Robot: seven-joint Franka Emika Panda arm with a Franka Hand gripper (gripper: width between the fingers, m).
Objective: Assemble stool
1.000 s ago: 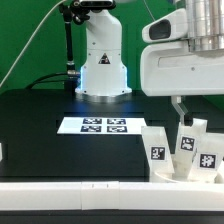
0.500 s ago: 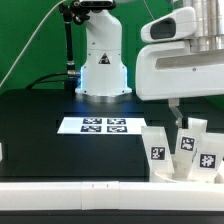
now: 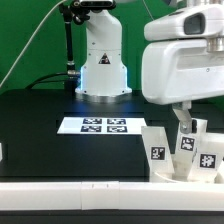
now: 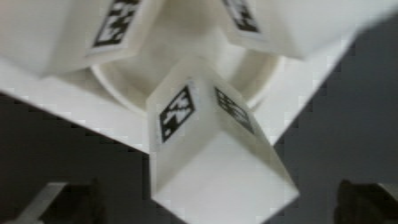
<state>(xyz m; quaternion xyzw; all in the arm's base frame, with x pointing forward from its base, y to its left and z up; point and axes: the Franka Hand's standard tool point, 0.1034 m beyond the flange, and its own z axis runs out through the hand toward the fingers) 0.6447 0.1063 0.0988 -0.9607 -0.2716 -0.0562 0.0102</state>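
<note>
Claw open, hanging over leg on seat near table's front edge; next: go down, pinch leg

The arm's gripper hangs just above three white tagged legs standing on the seat at the black table's front corner, at the exterior view's right. The marker board lies mid-table, before the robot base.
</note>
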